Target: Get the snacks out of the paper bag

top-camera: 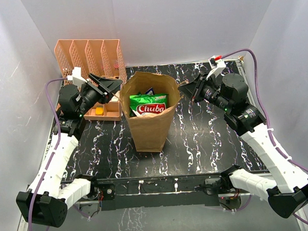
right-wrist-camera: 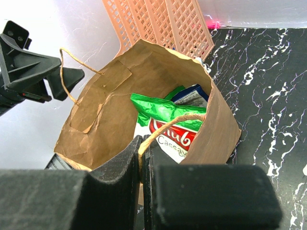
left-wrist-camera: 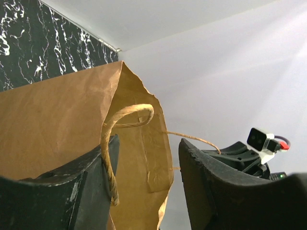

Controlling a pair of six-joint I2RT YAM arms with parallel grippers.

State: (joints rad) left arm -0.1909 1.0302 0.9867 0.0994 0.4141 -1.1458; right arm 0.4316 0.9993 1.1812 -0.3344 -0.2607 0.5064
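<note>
The brown paper bag (top-camera: 149, 130) stands upright and open mid-table. Inside it, a large green snack packet (top-camera: 149, 104) with a red and white label lies on top, with a dark blue packet (right-wrist-camera: 192, 94) behind it. My right gripper (right-wrist-camera: 142, 158) is shut on the bag's right twisted handle (right-wrist-camera: 175, 121), at the right rim in the top view (top-camera: 186, 88). My left gripper (top-camera: 115, 85) is open at the left rim. In the left wrist view the bag's edge (left-wrist-camera: 158, 158) stands between its jaws and the left handle (left-wrist-camera: 125, 112) rests against one finger (left-wrist-camera: 91, 189).
An orange perforated file organizer (top-camera: 90, 56) stands at the back left, close behind my left gripper, with a small yellow item (top-camera: 99, 111) in its low front tray. The black marbled table (top-camera: 211, 138) is walled by white panels on three sides.
</note>
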